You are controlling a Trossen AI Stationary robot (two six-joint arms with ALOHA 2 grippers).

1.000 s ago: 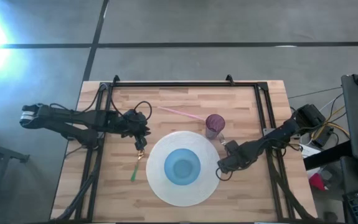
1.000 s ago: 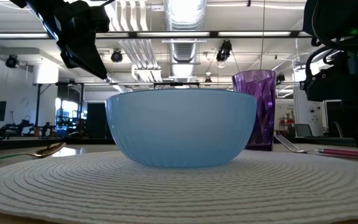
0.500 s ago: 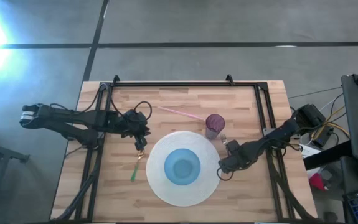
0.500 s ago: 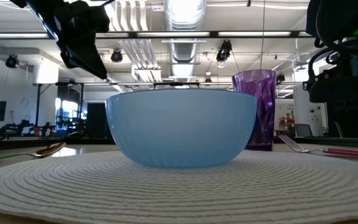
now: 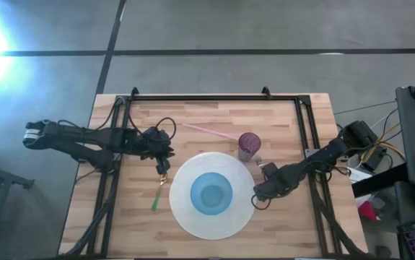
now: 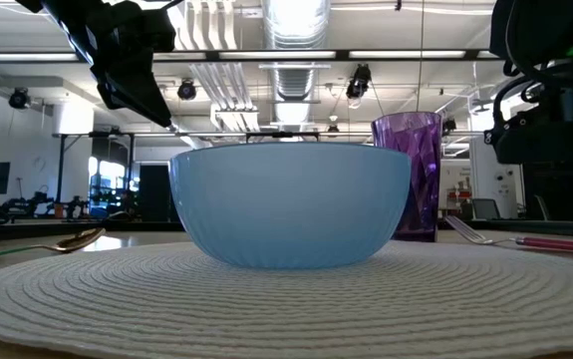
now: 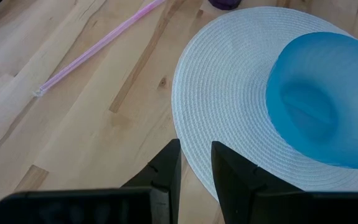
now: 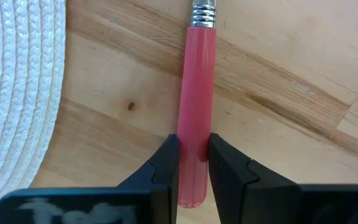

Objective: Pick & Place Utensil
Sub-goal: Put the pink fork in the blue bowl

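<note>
The right gripper [image 8: 192, 163] pinched the pink handle of the fork [image 8: 197, 93], which lay on bare wood just off the placemat's [image 5: 193, 217] right edge, near the purple cup [image 5: 249, 144]. The left gripper [image 7: 194, 163] hovered by the mat's left edge with a narrow gap between its fingers, holding nothing, above the spoon [image 5: 162, 178].

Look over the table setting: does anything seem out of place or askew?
Yes. The pink straw lies loose on the bare wood, apart from the purple cup, rather than standing in it. The bowl sits centred on the placemat.
</note>
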